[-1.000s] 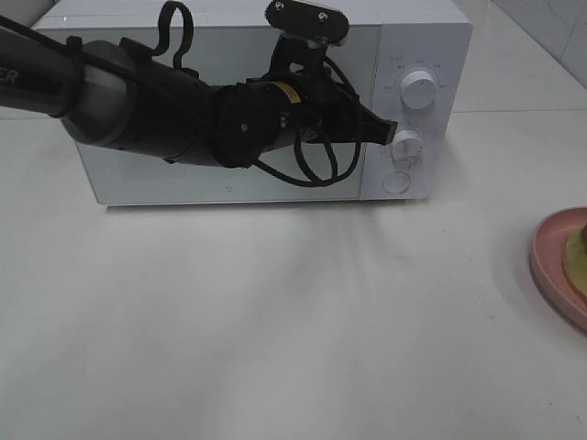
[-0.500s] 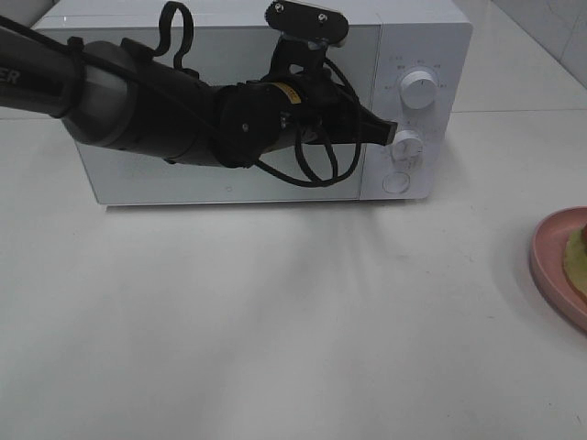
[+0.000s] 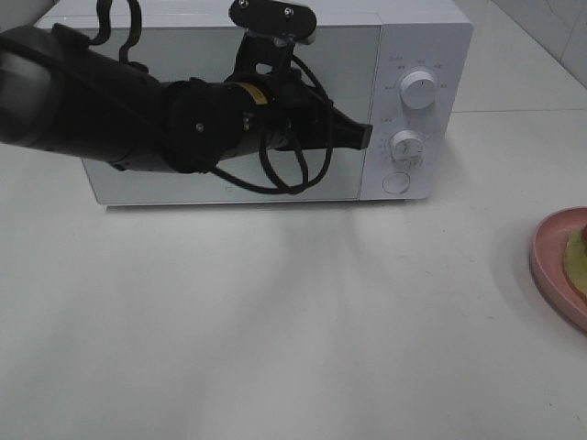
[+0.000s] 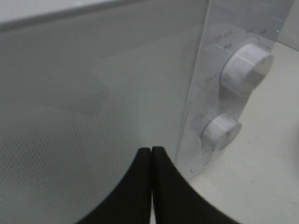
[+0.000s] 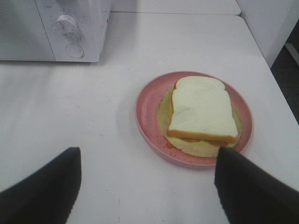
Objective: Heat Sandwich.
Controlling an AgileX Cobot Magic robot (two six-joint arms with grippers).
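Exterior high view, one microwave [image 3: 275,101], left gripper [image 3: 365,136] together, right gripper [image 5: 147,186] apart, one sandwich [image 5: 201,112]

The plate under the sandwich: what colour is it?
Pink. The plate shows best in the right wrist view, with the sandwich on it.

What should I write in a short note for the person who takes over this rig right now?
Left gripper: shut, empty, tip in front of the microwave door beside the lower knob.
Right gripper: open, empty, above the table with the plate ahead of it.
Sandwich: on the pink plate, right of the microwave, not gripped.
Done: nothing visible; door is closed.
Left: open the door, put the sandwich in, close it, start heating.
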